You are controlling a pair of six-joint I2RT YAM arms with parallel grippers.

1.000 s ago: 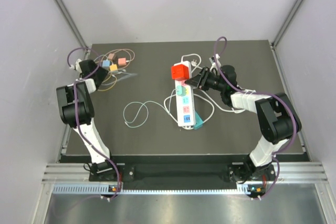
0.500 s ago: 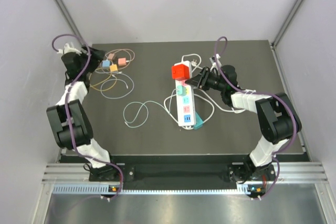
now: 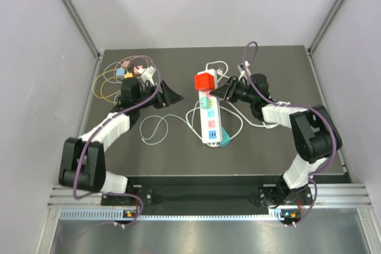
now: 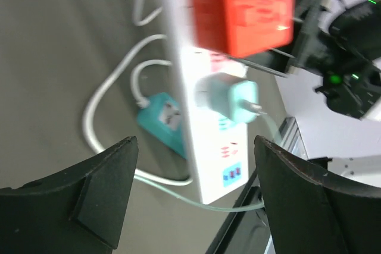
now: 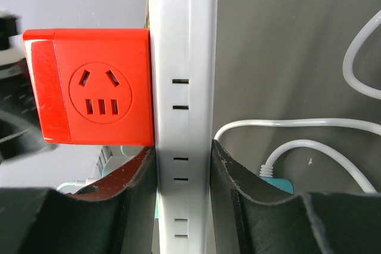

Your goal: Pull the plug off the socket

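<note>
Swung from the frame's upper left toward centre, left end effector (image 3: 171,94) spread wide and empty, lined up on the mint plug (image 3: 206,103) seated mid-strip at centre; right end effector (image 3: 225,90) clenched on the power strip (image 3: 209,124), likely bracing for the pull.

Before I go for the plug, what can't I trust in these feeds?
- Top view: teal plug too small to judge how deep it sits.
- Left wrist: red adapter blurred, its top cut by the frame.
- Right wrist: power strip runs off both edges and a gripper finger hides most of the plug.
</note>
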